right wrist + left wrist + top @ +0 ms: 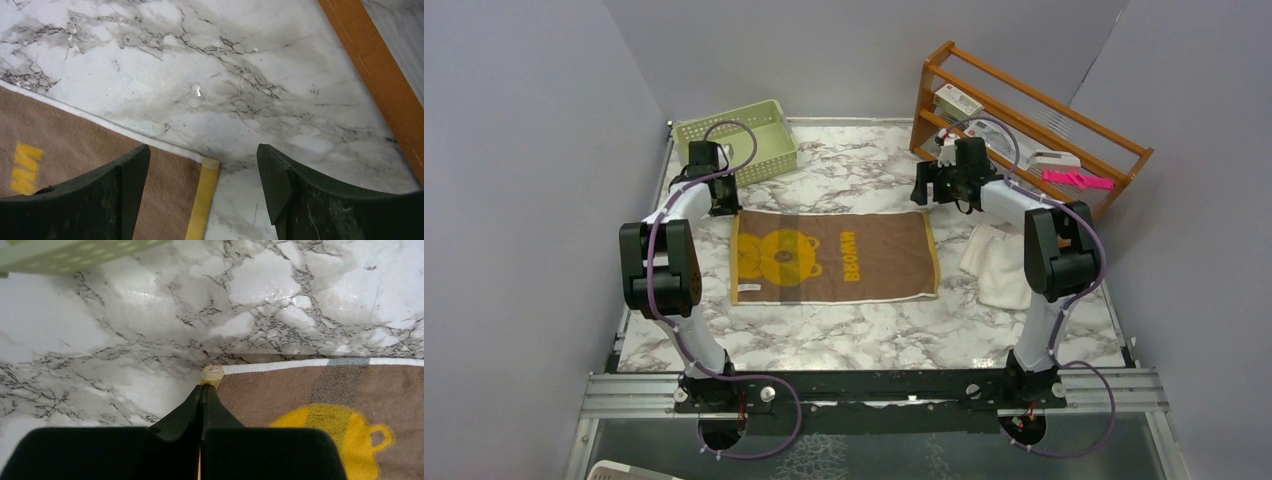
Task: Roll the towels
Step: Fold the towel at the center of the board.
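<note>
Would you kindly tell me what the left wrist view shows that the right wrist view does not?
Only the left wrist view: the left hand shut on a corner of the brown towel, the green basket and the yellow bear print.
Only the right wrist view: the right hand open with another towel corner between its fingers, the wooden rack and the yellow lettering.
Both: the towel's white edging lying on the marble table.
</note>
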`<action>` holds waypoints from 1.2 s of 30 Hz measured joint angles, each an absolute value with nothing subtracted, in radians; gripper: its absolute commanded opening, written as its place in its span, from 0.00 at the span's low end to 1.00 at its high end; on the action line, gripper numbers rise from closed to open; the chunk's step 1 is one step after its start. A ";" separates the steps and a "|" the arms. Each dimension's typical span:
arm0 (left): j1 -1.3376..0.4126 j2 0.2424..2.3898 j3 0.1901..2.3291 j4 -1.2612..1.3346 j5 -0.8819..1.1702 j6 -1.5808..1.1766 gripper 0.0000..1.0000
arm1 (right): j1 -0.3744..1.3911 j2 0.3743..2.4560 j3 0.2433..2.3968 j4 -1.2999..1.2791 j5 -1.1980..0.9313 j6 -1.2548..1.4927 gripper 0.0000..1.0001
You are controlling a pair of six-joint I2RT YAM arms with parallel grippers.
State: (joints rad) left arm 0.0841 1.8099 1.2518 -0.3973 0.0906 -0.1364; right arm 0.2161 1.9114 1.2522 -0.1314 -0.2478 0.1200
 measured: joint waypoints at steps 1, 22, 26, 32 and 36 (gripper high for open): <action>0.084 1.808 1.251 -0.389 0.097 -0.119 0.00 | 0.216 1.927 1.269 -0.132 -0.253 0.112 0.79; 0.086 1.583 1.053 -0.105 0.116 -0.098 0.00 | 0.218 1.984 1.251 -0.144 -0.278 0.100 0.59; 0.086 1.582 1.041 -0.101 0.114 -0.101 0.00 | 0.230 1.979 1.243 -0.137 -0.270 0.099 0.56; 0.086 1.582 1.033 -0.100 0.100 -0.101 0.00 | 0.280 1.979 1.243 -0.142 -0.249 0.096 0.54; 0.086 1.581 1.036 -0.112 0.082 -0.098 0.00 | 0.321 1.979 1.250 -0.158 -0.194 0.080 0.50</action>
State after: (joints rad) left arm 0.0860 1.5814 1.0359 -0.1120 0.0818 -0.0982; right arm 0.3206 1.9785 1.2503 -0.1581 -0.1936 0.0803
